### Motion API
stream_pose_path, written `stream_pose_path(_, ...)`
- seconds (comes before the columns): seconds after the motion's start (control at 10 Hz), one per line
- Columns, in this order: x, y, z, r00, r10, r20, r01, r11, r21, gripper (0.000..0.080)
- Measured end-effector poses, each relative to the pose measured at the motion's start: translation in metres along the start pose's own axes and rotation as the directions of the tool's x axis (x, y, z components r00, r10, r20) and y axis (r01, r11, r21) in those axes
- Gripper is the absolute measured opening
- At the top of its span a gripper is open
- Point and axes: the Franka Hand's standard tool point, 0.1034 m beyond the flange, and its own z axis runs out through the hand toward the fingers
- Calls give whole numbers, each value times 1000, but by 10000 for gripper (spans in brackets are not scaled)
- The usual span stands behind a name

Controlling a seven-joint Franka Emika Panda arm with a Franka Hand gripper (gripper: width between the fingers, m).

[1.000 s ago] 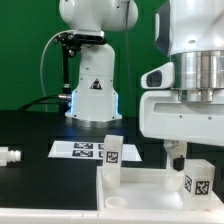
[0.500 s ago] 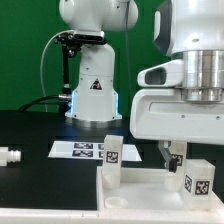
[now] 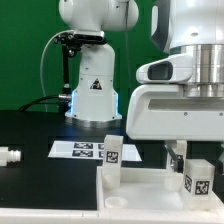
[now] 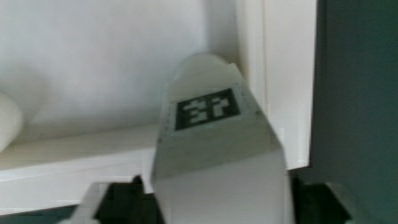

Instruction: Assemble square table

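The white square tabletop (image 3: 140, 196) lies at the front of the black table. One white tagged leg (image 3: 112, 160) stands upright at its corner on the exterior view's left. A second tagged leg (image 3: 197, 172) stands at the corner on the exterior view's right, directly under my gripper (image 3: 186, 156). In the wrist view this leg (image 4: 214, 130) fills the space between my two dark fingers (image 4: 118, 200), which are closing on both its sides; my gripper (image 4: 214, 203) is not yet shut on it. The white tabletop (image 4: 89, 70) lies behind it.
The marker board (image 3: 80, 149) lies flat behind the tabletop. A small white peg-like part (image 3: 8, 156) sits at the exterior view's far left. The robot's base (image 3: 92, 90) stands at the back, in front of a green wall.
The gripper body has turned. The leg's tag under it still sits at the same height.
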Motion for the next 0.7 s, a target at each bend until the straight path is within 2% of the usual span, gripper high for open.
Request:
stream_pose_path(0.1,0,1,0,998,70,0,-70,998,-1,284)
stream_pose_path(0.2,0,1,0,994,108,0,-108,994,-2,284)
stream_pose_path(0.3,0,2,0,975,224,-2,-224,975,-7,284)
stream_pose_path(0.4,-1,2,0,926,379,-5,-379,925,-28,284)
stream_pose_path(0.5,-2,3,0,862,506,-6,-506,861,-49,284)
stream_pose_path(0.6,-2,6,0,761,649,-1,-648,760,-43,284)
stream_pose_path(0.7,-2,8,1,607,795,12,-794,607,-38,284)
